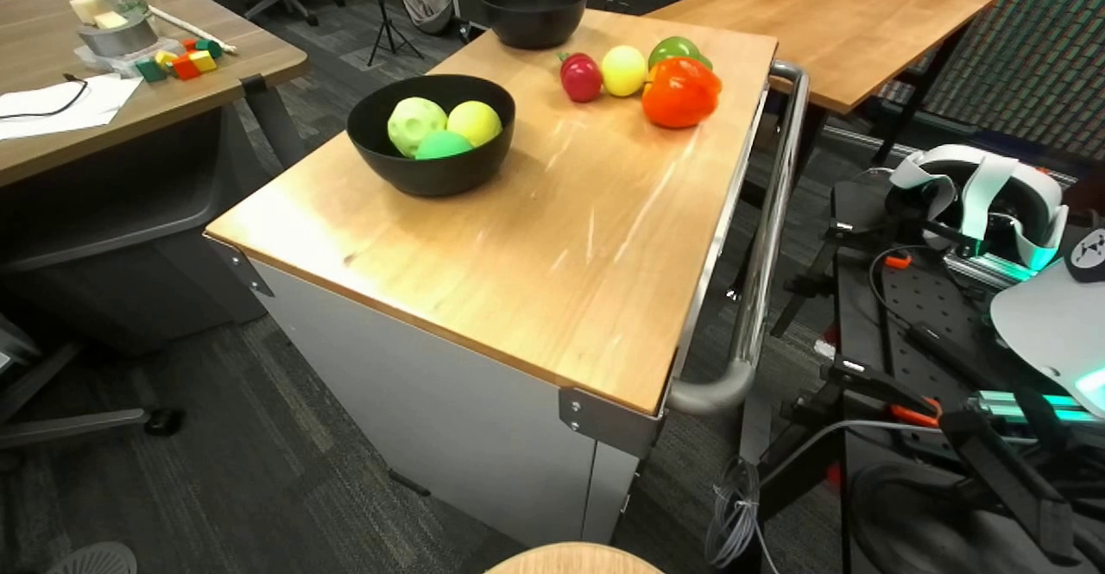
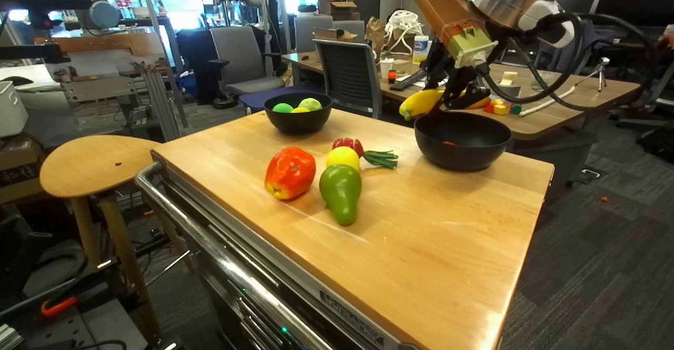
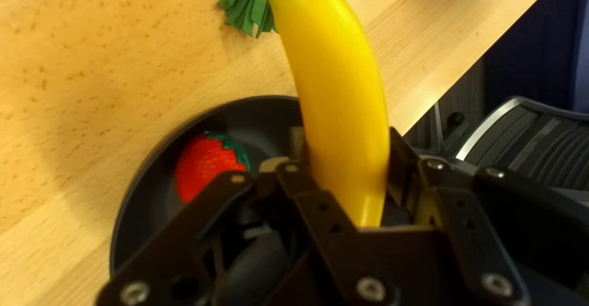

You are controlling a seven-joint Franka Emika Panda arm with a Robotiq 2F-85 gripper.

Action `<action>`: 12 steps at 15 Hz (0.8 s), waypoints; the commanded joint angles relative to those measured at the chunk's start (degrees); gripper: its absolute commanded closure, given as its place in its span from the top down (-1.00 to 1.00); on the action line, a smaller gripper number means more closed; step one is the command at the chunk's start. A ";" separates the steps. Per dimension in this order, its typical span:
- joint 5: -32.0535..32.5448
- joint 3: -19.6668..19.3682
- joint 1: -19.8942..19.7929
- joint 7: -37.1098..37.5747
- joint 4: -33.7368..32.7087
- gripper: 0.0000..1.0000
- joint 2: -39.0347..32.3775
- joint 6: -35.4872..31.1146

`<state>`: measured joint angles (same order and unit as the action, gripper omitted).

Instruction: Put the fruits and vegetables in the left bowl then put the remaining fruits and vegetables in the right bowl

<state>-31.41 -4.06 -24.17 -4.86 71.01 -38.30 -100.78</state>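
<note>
Nearest on the wooden tabletop [image 2: 447, 239], in an exterior view, lies a green avocado [image 2: 341, 195]. Just beside it sits a red-orange fruit [image 2: 290, 173]. A yellow fruit [image 2: 343, 158] stands right behind the avocado, and past that a red radish [image 2: 348, 145] lies with its leaves pointing toward the right bowl [image 2: 463, 154]. Inside that black bowl is a strawberry [image 3: 202, 165], clear in the wrist view. Over the bowl the gripper [image 3: 347, 158] grasps a banana [image 3: 336, 80], one end reaching beyond the rim above the tabletop. Farther back, the left bowl [image 2: 298, 124] holds a green ball [image 2: 283, 108], a pale green ball [image 2: 310, 104] and a yellow ball [image 1: 474, 123]. A gray chair [image 2: 347, 68] stands beyond.
</note>
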 commanded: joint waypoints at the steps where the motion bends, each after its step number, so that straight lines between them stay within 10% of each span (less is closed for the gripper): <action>1: 0.00 0.73 -0.81 3.95 -9.39 0.47 -3.84 6.21; 4: 1.00 0.77 -0.62 5.79 -14.37 0.95 -5.63 9.81; 12: 7.38 -1.95 1.63 7.61 -24.29 1.00 -9.16 8.77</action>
<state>-28.29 -3.91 -24.24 1.76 53.11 -44.73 -90.18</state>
